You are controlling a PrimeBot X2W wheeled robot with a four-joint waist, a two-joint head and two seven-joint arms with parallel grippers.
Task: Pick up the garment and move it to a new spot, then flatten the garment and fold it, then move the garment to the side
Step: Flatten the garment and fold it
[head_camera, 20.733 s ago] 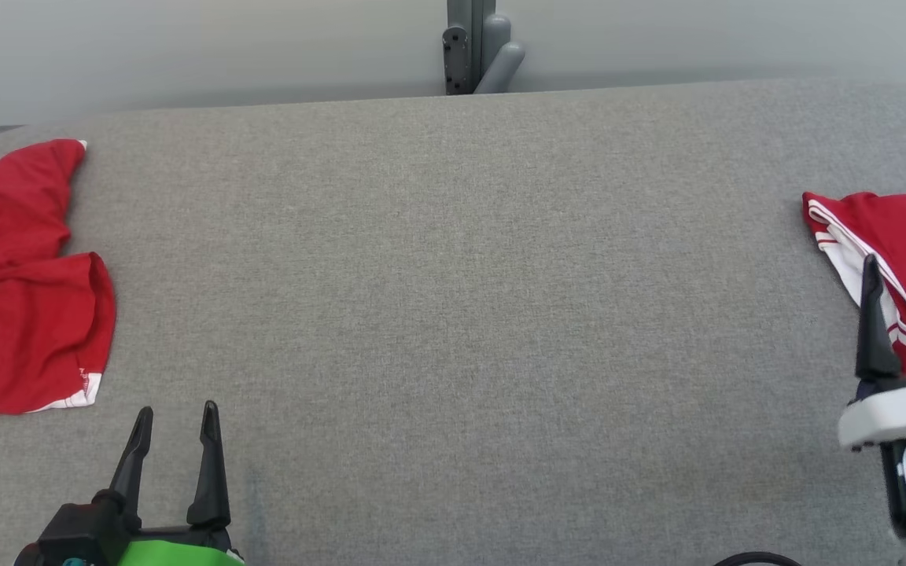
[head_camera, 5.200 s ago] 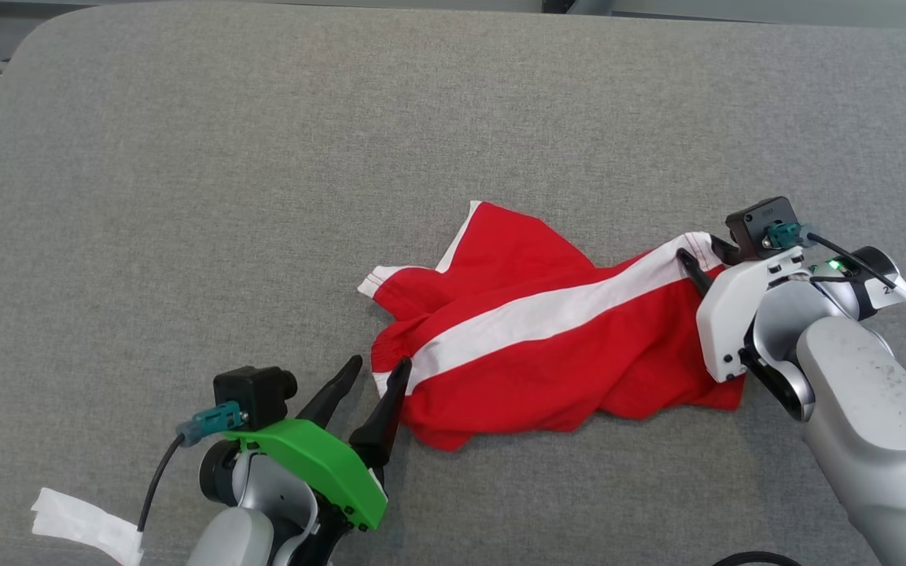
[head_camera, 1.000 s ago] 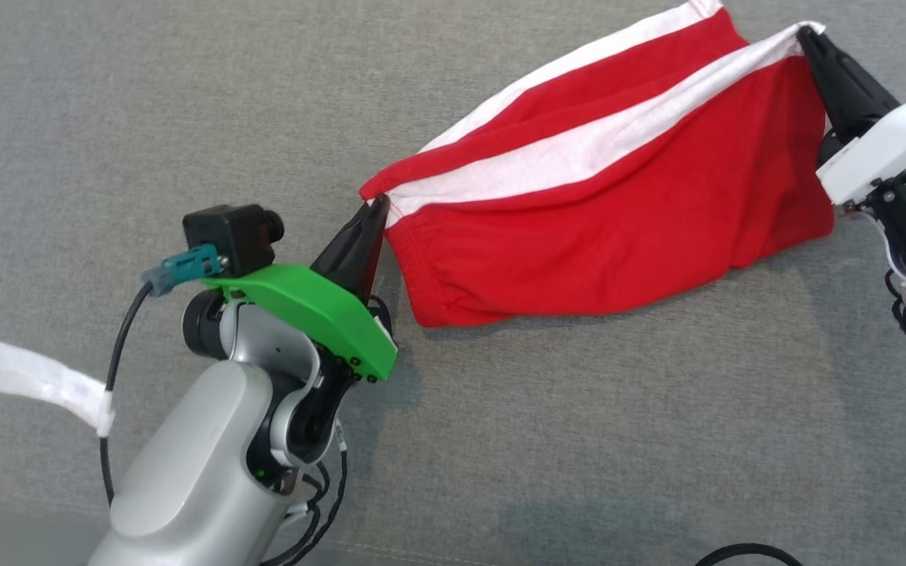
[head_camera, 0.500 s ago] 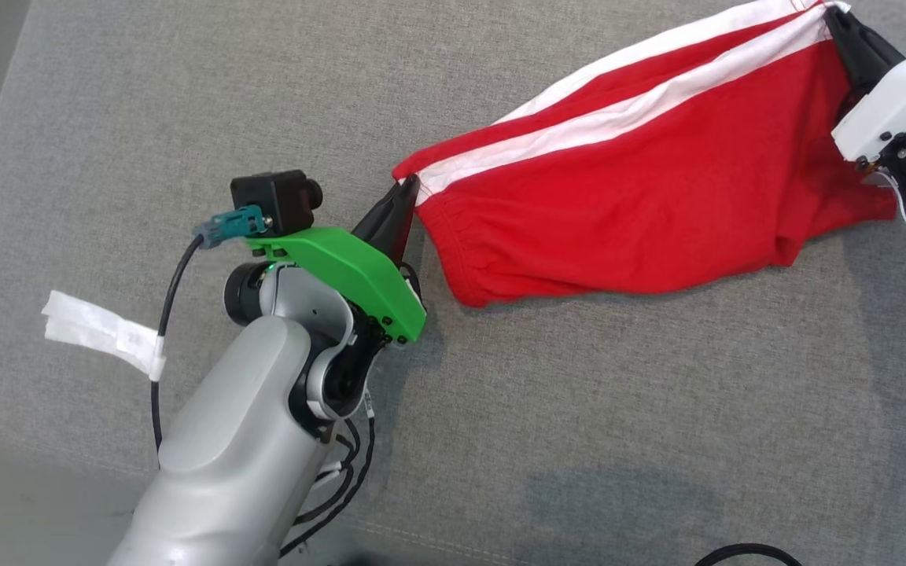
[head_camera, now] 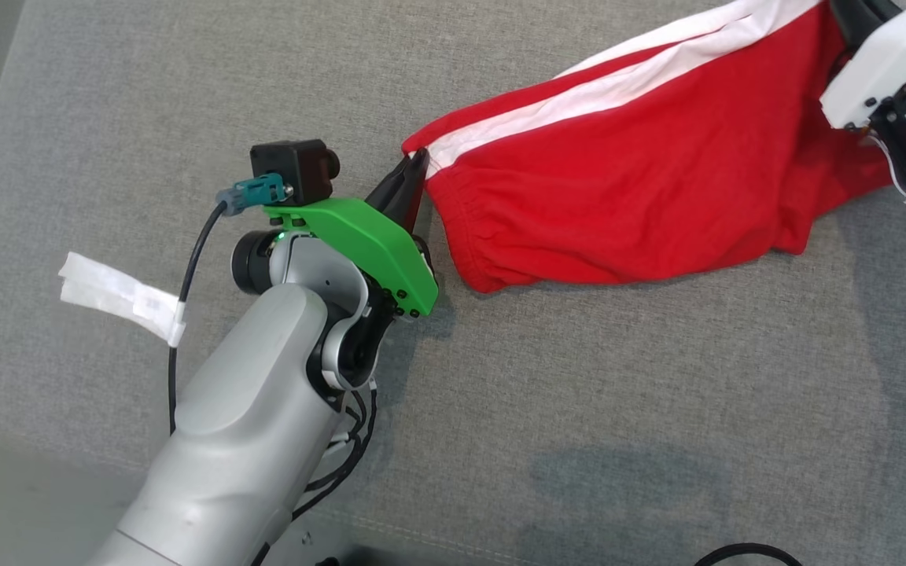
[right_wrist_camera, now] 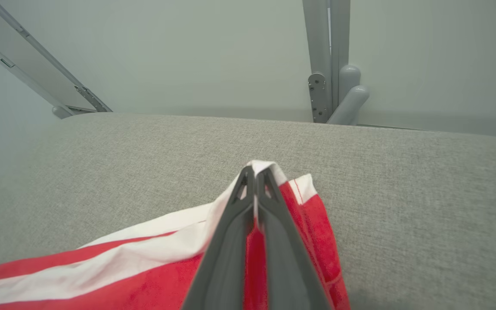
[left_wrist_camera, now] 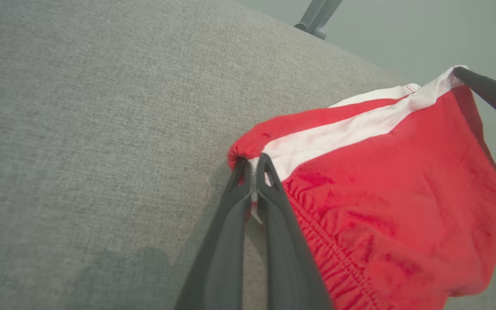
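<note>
While left hand (left_wrist_camera: 253, 164) and right hand (right_wrist_camera: 255, 173) clamp the garment (head_camera: 618, 181), grey fabric surface (head_camera: 579, 393) lies beneath (pale wall (right_wrist_camera: 187, 51) behind).

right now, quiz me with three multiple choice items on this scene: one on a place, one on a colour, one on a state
1. Where does the left gripper hold the garment?
A) at a corner of its gathered edge
B) mid-panel
C) nowhere

2. What colour is the garment's stripe?
A) blue
B) white
C) black

3. How is the garment?
A) folded flat
B) heaped
C) stretched between both grippers

Answers:
1 A: the left gripper pinches the gathered end.
2 B: a white band runs along the red cloth.
3 C: the right gripper pinches the far corner, and the cloth spans the gap between the two.
</note>
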